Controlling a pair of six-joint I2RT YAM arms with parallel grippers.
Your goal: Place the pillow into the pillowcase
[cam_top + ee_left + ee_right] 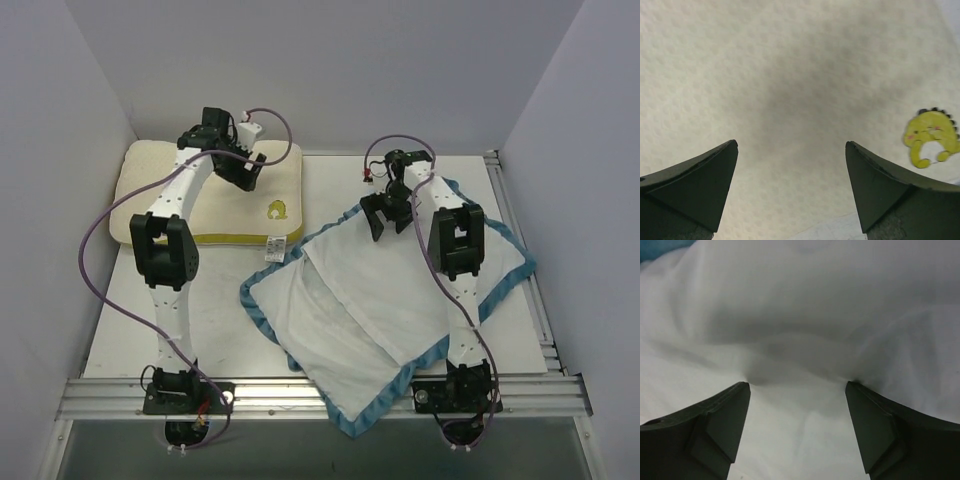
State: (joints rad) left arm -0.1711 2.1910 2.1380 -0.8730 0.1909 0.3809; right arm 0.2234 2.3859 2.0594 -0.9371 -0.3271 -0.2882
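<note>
The pillowcase (pixel 370 310) lies white side up at front right, the right gripper (pixel 390 222) spread wide and empty at its far edge, seemingly to open it; farther back left, the left gripper (pixel 243 172) hovers agape, holding nothing, over the still-uncovered pillow (pixel 225 210)

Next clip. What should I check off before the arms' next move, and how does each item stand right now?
1. left jaws open and empty: ok.
2. left jaws over the pillow, near its yellow logo: ok.
3. right jaws open over the pillowcase, white side up: ok.
4. fabric gripped by right jaws: not ok.
5. pillowcase opening located: cannot tell.
6. pillow outside the pillowcase, lying beside it: ok.
</note>
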